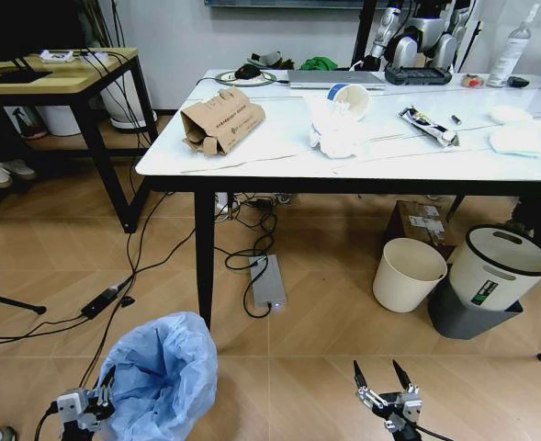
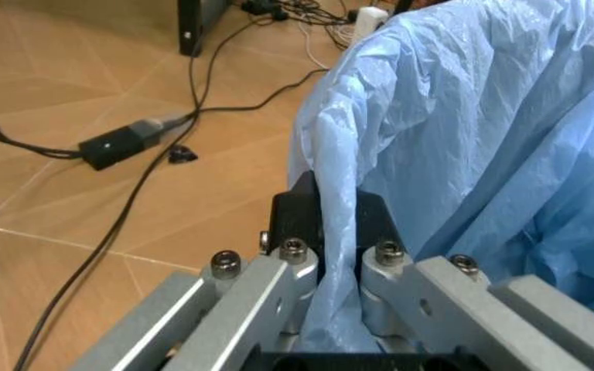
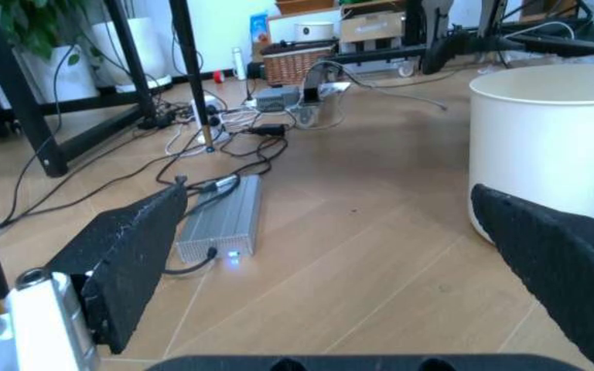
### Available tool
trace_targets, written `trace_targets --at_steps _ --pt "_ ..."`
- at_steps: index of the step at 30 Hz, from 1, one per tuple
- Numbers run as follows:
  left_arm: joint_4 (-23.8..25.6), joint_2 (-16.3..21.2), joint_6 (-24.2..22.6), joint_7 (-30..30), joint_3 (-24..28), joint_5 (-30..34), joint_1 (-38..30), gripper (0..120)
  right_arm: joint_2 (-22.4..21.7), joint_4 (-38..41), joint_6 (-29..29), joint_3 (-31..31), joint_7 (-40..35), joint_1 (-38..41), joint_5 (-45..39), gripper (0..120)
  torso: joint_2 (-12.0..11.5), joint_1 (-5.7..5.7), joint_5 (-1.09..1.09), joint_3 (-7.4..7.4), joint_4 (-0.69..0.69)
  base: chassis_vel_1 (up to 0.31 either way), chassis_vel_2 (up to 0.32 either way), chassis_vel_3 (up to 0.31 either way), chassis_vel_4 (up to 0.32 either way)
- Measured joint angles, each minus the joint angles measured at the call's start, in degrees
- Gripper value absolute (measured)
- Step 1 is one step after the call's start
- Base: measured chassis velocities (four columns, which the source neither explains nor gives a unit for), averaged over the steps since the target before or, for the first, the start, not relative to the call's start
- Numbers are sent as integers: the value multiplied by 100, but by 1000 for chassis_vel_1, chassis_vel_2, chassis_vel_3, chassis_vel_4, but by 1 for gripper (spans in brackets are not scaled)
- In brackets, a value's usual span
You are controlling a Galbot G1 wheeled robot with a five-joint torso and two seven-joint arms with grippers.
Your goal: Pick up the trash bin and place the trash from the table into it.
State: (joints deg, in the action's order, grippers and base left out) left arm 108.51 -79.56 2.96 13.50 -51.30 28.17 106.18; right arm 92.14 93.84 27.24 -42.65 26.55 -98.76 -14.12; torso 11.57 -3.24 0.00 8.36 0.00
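Observation:
The trash bin [image 1: 164, 372], lined with a puffy light-blue bag, is low by the floor in front of the table's left front leg. My left gripper [image 1: 88, 404] is at its left side, shut on a fold of the bag's rim [image 2: 336, 232]. My right gripper [image 1: 381, 377] hangs open over bare floor to the right, with nothing between its fingers [image 3: 121, 267]. On the marble table [image 1: 252, 161] lies the trash: a crushed cardboard carton [image 1: 219, 119], a blue-white paper cup [image 1: 351, 99], crumpled tissues [image 1: 334, 136], a wrapper [image 1: 428, 126] and round paper lids [image 1: 518, 141].
A cream bucket [image 1: 408, 273] and a white-and-grey bin [image 1: 495, 266] stand under the table's right side. A silver power box [image 1: 268, 280] and cables lie on the floor by the table leg [image 1: 204, 253]. A yellow desk [image 1: 59, 73] stands at the back left. A laptop [image 1: 334, 78] and a bottle [image 1: 512, 50] sit at the table's far edge.

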Motion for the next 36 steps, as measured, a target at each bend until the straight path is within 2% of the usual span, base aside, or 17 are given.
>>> trace_targets --at_steps 9,12,14,17,22,29,31,36 --pt "226 25 -287 259 134 140 227 0 0 -14 14 -116 -4 -28 -21 100 96 -24 0 70 0 0 0 0 0" --pt "388 75 -415 109 271 299 353 0 0 -27 11 -151 -8 -31 -48 100 149 -35 0 111 0 0 0 0 0" --pt "658 184 -639 -221 485 419 506 0 0 -28 -49 -215 -30 -29 -67 100 274 -68 0 205 0 0 0 0 0" --pt "917 208 -742 -377 555 473 562 0 0 -23 -62 -235 -68 -47 -46 100 364 -92 0 271 0 0 0 0 0" --pt "1166 211 -717 -444 707 350 678 0 0 -34 -57 -279 -73 -79 -8 100 475 -124 1 349 -1 0 0 0 0" --pt "1104 144 -442 -455 817 180 729 0 0 221 43 -407 -70 -259 26 100 654 -176 0 477 0 0 0 0 0" --pt "1104 144 -442 -455 817 180 729 0 0 221 43 -407 -70 -259 26 100 654 -176 0 477 0 0 0 0 0" --pt "1102 138 -452 -456 942 183 652 0 0 381 9 -434 -82 -279 97 100 817 -229 0 589 -1 0 0 0 0"
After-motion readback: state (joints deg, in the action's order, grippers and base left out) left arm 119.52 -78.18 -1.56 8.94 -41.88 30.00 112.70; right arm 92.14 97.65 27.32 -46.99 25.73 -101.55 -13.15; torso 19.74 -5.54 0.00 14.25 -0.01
